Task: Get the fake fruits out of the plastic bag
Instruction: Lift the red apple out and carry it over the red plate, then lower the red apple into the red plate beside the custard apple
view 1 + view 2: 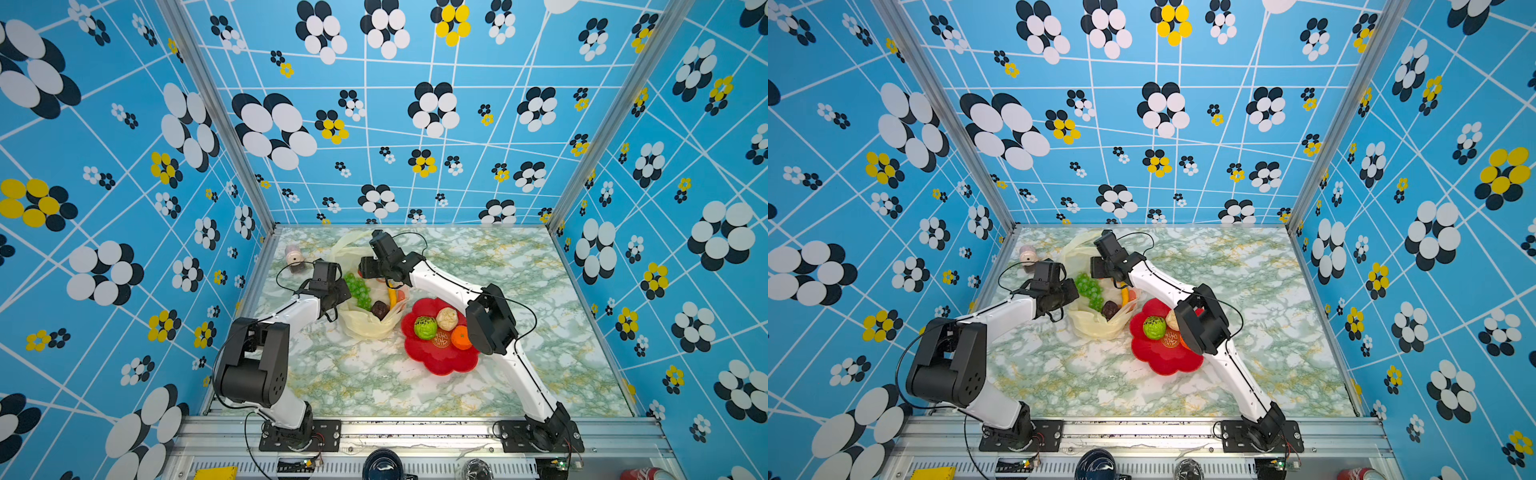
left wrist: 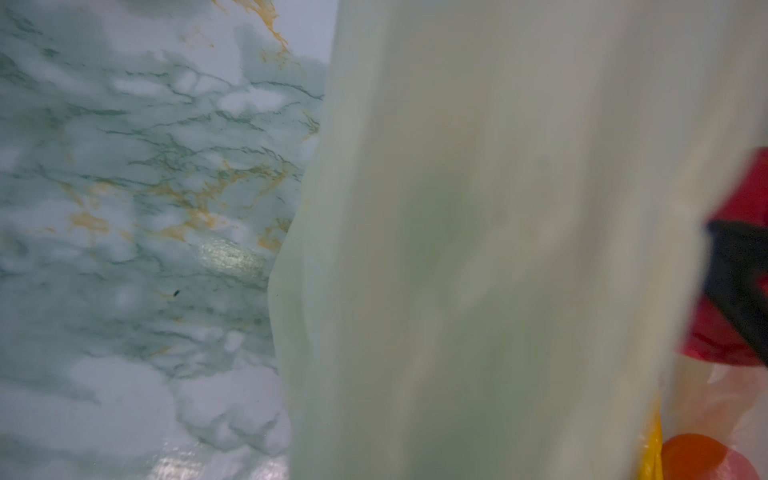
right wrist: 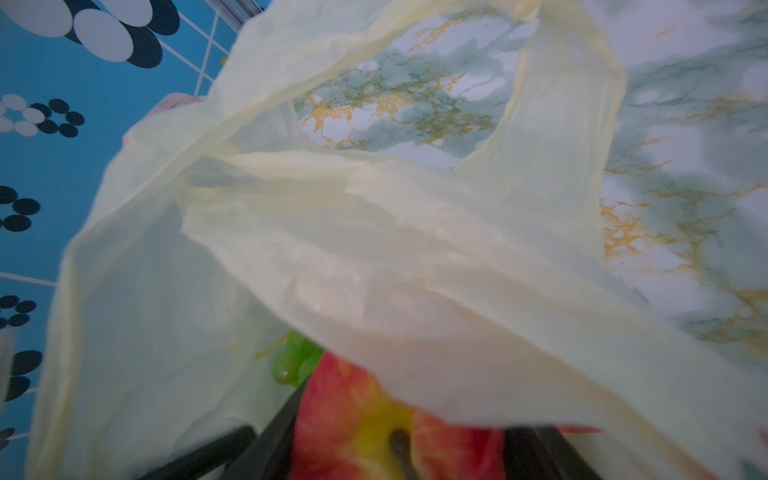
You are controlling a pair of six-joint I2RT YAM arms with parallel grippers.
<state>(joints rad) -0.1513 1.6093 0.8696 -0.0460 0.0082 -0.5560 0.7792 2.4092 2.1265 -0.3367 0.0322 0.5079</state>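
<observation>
Apple (image 3: 345,415) first: it fills the near edge of the right wrist view, wedged between the dark fingers of the right gripper (image 3: 399,432). The jaws press on its two sides, which looks like a grasp. Just over it hangs a fold of the bag (image 3: 374,249), draped across the fingers. Grapes (image 3: 291,365) peep out beside it, and beyond them a handle loop lies open on the table (image 3: 685,124).

In both top views the plate (image 1: 440,361) sits nearest, holding the netted ball (image 1: 425,327), bulb (image 1: 447,318) and orange (image 1: 461,336). The right arm's elbow is above its edge. Just beside the plate and farther back, the bag stands open with grapes, banana (image 1: 392,296) and a dark piece (image 1: 379,309) inside. At the bag's left rim the left gripper (image 1: 338,293) is clenched — apparently on the film, though its wrist view shows only blurred plastic.

Risks, as I judge them: the fold over the apple could ride up with a lift and drag the whole bag, tipping the other fruit out. The apple is smooth and round, so it may squirt from a shallow pinch. If the thin film slides out of the left jaws, the mouth collapses.
</observation>
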